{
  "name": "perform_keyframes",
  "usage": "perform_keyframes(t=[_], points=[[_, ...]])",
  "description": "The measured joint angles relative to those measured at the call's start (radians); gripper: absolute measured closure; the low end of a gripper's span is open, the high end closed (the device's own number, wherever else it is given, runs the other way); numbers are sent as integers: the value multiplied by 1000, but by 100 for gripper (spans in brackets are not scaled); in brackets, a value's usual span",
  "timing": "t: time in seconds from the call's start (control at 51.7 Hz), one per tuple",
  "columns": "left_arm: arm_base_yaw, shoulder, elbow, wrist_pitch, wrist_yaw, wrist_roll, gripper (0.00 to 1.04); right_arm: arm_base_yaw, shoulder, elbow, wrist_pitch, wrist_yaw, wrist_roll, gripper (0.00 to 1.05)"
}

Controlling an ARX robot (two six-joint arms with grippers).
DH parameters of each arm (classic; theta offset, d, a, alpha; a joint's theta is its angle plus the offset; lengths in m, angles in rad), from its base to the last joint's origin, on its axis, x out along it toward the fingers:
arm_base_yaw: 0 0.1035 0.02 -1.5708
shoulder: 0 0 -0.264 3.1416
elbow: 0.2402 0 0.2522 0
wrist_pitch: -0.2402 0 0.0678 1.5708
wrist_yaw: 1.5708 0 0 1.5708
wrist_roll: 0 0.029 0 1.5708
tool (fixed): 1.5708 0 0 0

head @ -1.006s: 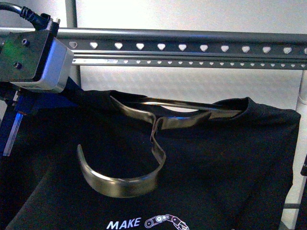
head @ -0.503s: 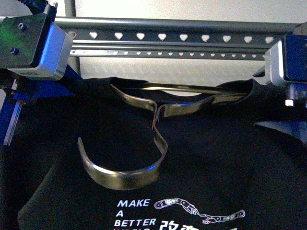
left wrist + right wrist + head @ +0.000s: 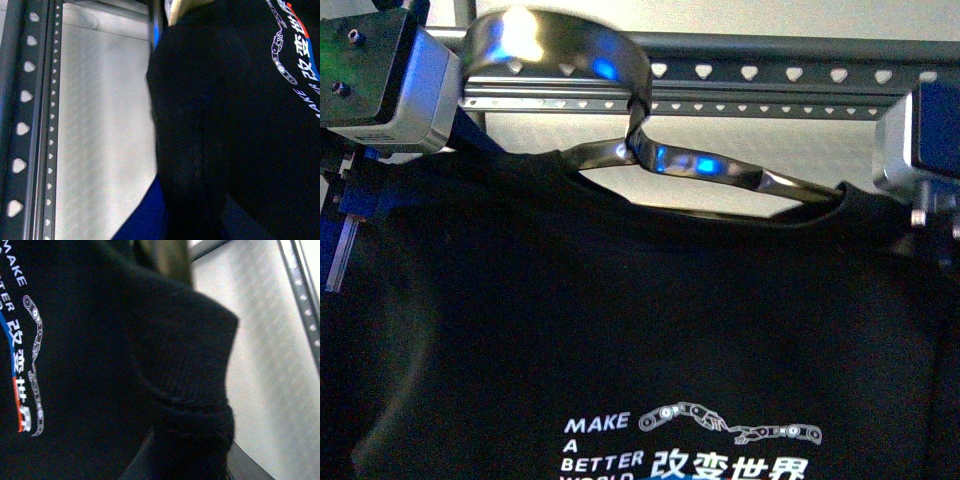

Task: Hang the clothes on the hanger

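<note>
The black T-shirt (image 3: 640, 330) with white "MAKE A BETTER WORLD" print hangs spread between my two grippers, just below the rack's grey top rail (image 3: 770, 72) with its heart-shaped holes. My left gripper (image 3: 430, 165) is shut on the shirt's left shoulder and my right gripper (image 3: 920, 225) on its right shoulder. A shiny curved metal strip (image 3: 720, 168) runs through the collar. Its hook (image 3: 550, 40) stands up in front of the rail. In the left wrist view the shirt (image 3: 240, 125) hides the jaws; in the right wrist view the bunched cloth (image 3: 190, 430) does too.
A second thinner punched rail (image 3: 720, 105) runs under the top rail. A white wall (image 3: 100, 125) lies behind the rack. The rack's rail (image 3: 22, 125) runs along the edge of the left wrist view, and it shows in the right wrist view (image 3: 305, 305).
The shiny hook, which hung down in front of the shirt, now stands up at the rail. Both grippers and the shirt have risen, and the print shows higher.
</note>
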Motion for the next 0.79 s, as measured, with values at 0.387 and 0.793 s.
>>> perform_keyframes(t=[0.387,0.793], points=[[4,0,-64,272,-29,-288,16,-106,54,-233,148,-57,187,95],[77,-63,-16,404,-672,-1878,18,-82,-260,-294,-61,-56,796,95]])
